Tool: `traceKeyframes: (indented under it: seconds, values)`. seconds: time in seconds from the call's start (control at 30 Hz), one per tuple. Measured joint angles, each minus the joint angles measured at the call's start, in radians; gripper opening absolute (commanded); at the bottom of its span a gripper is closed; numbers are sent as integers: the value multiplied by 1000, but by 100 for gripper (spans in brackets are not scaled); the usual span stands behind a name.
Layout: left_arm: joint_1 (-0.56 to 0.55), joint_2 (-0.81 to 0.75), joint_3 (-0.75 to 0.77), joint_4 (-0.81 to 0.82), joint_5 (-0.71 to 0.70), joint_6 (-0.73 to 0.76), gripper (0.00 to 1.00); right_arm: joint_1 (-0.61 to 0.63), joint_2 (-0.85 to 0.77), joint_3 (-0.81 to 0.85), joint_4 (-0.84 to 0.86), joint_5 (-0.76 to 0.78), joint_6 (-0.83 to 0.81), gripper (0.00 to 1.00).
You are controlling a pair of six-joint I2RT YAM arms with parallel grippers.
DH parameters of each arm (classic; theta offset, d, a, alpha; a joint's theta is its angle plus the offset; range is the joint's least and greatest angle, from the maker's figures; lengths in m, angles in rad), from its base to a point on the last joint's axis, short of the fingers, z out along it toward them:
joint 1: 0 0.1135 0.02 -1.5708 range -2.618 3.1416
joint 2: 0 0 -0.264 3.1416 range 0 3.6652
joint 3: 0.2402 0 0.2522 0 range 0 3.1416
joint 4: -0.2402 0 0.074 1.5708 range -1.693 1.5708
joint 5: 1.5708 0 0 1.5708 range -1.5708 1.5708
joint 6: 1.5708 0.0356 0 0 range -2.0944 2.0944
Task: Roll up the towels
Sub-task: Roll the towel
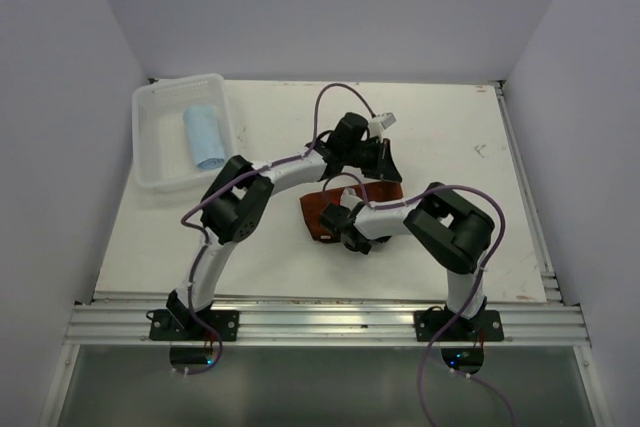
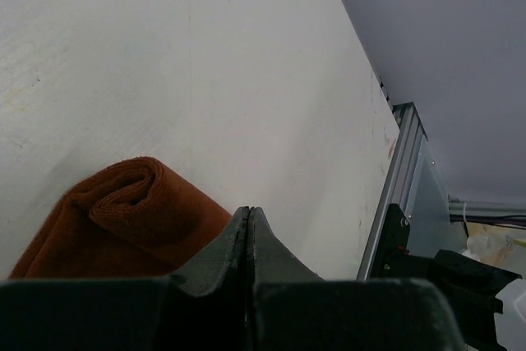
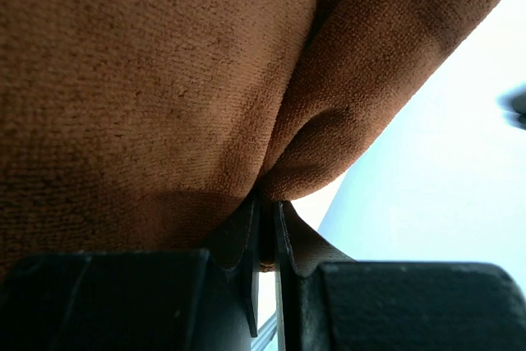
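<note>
Only the overhead view takes in both towels. The sky-blue towel (image 1: pixel 204 137) lies as a tight roll inside the white mesh basket (image 1: pixel 150 152) at the far left of the tabletop (image 1: pixel 460 137). It is well apart from the rust towel (image 1: pixel 318 209), which sits mid-table with both arms bent over it and hiding most of it. The wrist cameras supply what that view cannot. From the left wrist, the left fingers (image 2: pixel 242 232), black, hard-looking and wedge-shaped, are pressed flat together with nothing between them. They sit just beside the rust towel (image 2: pixel 123 211), one end of which is curled over into a soft, rounded, layered fold on the pale matte surface. A metal rail (image 2: pixel 394 187) edges that surface on the far side. From the right wrist, the rust towel (image 3: pixel 148 80) fills much of the frame (a short, dense nap, finely pebbled). A plump fold of it runs down into the tips of the right fingers (image 3: pixel 251 228). These are all but closed, with only a thin slit between them, and they nip the cloth at its edge.
</note>
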Motion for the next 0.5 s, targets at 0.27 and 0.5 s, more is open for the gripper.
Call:
traceKeyframes:
  seconds: [0.27, 0.5]
  values:
    - [-14, 103, 54, -40, -8, 19, 4, 1, 8, 6, -7, 4, -4, 0]
    - [-14, 150, 123, -109, -33, 38, 2, 8, 10, 6, -8, 9, -4, 8]
